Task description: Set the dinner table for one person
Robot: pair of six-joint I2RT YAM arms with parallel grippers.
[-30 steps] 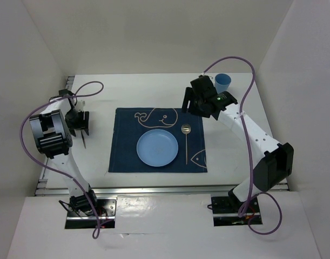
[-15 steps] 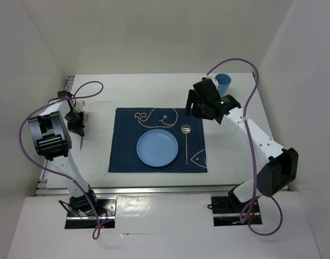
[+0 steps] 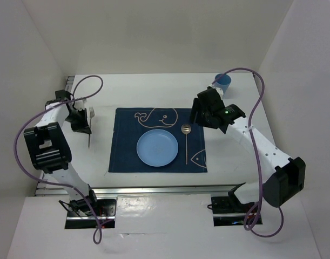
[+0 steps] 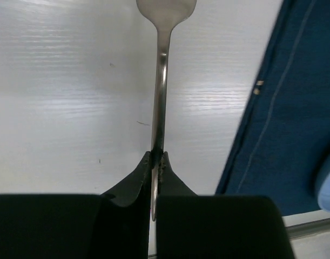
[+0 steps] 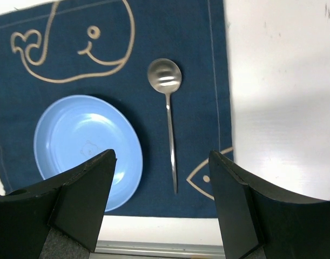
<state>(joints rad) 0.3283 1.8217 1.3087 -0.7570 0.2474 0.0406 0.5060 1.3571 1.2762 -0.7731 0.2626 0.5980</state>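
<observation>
Bare along 12 o'clock of the plain white matte bench [image 3: 148, 89], save for a small blue cup [image 3: 223, 82] toward 1 o'clock. Blocked at centre by navy cloth placemat [image 3: 124, 154] carrying round light-blue plate [image 3: 157, 148] and slim metal spoon [image 3: 186, 143], just apart. Blocked at 9 o'clock by left end effector [image 4: 156, 159] clamping a steel fork [image 4: 160, 81].

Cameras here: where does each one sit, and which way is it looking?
Top view: fixed above and behind the arms, looking down at the table; both arms, left gripper and right gripper show.
Left wrist: on the left arm, looking along its shut fingers at the fork they pinch, placemat alongside.
Right wrist: on the right arm, looking down past its open fingers at plate and spoon.
Shared: top and right wrist views both show plate, spoon and placemat.
</observation>
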